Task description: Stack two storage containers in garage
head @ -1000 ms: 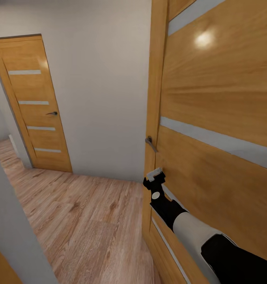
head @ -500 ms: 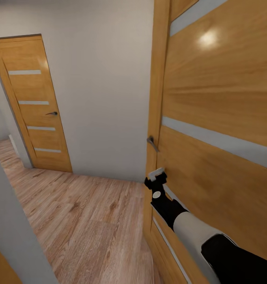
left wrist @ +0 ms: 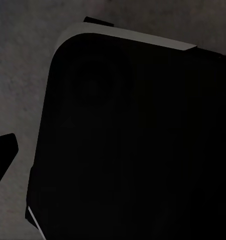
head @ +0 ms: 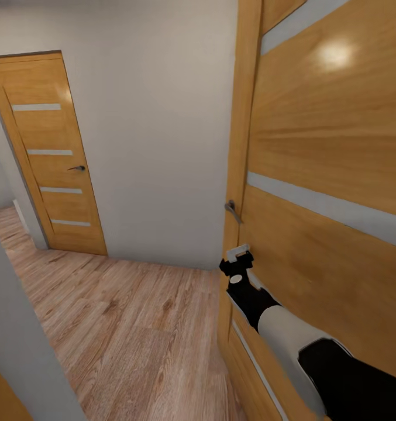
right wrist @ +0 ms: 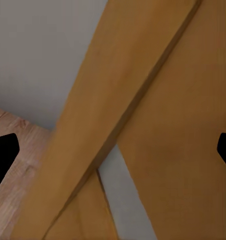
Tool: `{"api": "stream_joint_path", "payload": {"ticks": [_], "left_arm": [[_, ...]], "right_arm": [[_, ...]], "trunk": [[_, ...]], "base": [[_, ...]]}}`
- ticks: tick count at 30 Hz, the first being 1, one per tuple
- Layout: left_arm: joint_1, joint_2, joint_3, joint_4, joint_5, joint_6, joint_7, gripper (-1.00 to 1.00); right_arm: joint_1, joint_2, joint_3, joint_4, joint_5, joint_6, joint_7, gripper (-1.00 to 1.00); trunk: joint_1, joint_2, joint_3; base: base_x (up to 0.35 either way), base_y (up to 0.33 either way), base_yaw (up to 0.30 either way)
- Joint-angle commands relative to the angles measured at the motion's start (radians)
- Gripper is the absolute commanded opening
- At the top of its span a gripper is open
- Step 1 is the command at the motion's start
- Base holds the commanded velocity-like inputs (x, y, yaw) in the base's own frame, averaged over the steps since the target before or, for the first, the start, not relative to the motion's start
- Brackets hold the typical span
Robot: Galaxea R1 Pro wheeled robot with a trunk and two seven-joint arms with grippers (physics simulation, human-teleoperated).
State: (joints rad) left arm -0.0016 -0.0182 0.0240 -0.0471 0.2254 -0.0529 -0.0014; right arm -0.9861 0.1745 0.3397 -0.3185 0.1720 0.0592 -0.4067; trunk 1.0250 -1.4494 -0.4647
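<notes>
A large wooden door point(head: 326, 175) with pale horizontal strips was seen directly against the right gripper point(head: 240, 255), its frame edge just beyond the fingertips, which were spread apart in the right wrist view. The door's metal handle point(head: 233, 210) was set just above that gripper. A second, closed wooden door point(head: 48, 158) stood well off to its left across the pale plank floor point(head: 116, 327); no container was visible, and the left gripper's state could not be told from its dark wrist view.

The head view is evenly and softly lit, with a round glare spot high on the near wooden door point(head: 332, 146) and a fainter sheen on the far door point(head: 48, 158); straight lines lean and bow toward the edges. The left wrist view is dim and murky, nearly black, with soft edges. The right wrist view is bright but slightly blurred.
</notes>
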Motion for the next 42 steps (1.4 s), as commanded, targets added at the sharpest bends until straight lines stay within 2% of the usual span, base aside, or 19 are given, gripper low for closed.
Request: {"api": "stream_joint_path", "payload": {"ticks": [1, 5, 11, 21, 23, 28, 38, 42], "left_arm": [[0.0, 0.0, 0.002, 0.0, 0.005, -0.002, 0.0, 1.0], [0.0, 0.0, 0.002, 0.0, 0.005, -0.002, 0.0, 1.0], [0.0, 0.0, 0.002, 0.0, 0.005, -0.002, 0.0, 1.0], [0.0, 0.0, 0.002, 0.0, 0.005, -0.002, 0.0, 1.0], [0.0, 0.0, 0.002, 0.0, 0.005, -0.002, 0.0, 1.0], [0.001, 0.0, 0.002, 0.0, 0.005, -0.002, 0.0, 1.0], [0.0, 0.0, 0.002, 0.0, 0.005, -0.002, 0.0, 1.0], [0.0, 0.0, 0.002, 0.0, 0.005, -0.002, 0.0, 1.0]], "right_arm": [[-0.016, 0.0, 0.001, 0.013, 0.015, 0.014, -0.009, 1.0], [-0.057, 0.0, 0.002, 0.058, 0.015, 0.024, -0.009, 1.0], [-0.092, 0.0, 0.002, 0.075, 0.017, 0.043, -0.01, 1.0], [-0.103, -0.001, 0.001, 0.078, 0.016, 0.06, -0.011, 1.0], [-0.103, -0.027, 0.001, 0.078, 0.016, 0.06, -0.011, 1.0], [-0.103, -0.069, 0.001, 0.078, 0.015, 0.059, -0.011, 1.0], [-0.103, -0.109, 0.0, 0.078, 0.014, 0.058, -0.011, 1.0], [-0.103, -0.135, -0.001, 0.078, 0.014, 0.059, -0.011, 1.0]], "trunk": [[0.0, -0.001, -0.001], [0.0, -0.001, -0.001], [0.0, -0.001, -0.001], [0.0, -0.001, -0.001], [0.0, -0.001, -0.001], [0.0, -0.001, -0.001], [0.0, -0.001, -0.001], [0.0, -0.001, -0.001]], "base": [[0.0, 0.0, 0.0], [0.0, 0.0, 0.0], [0.0, 0.0, 0.0], [0.0, 0.0, 0.0], [0.0, 0.0, 0.0], [0.0, 0.0, 0.0], [0.0, 0.0, 0.0], [0.0, 0.0, 0.0]]}}
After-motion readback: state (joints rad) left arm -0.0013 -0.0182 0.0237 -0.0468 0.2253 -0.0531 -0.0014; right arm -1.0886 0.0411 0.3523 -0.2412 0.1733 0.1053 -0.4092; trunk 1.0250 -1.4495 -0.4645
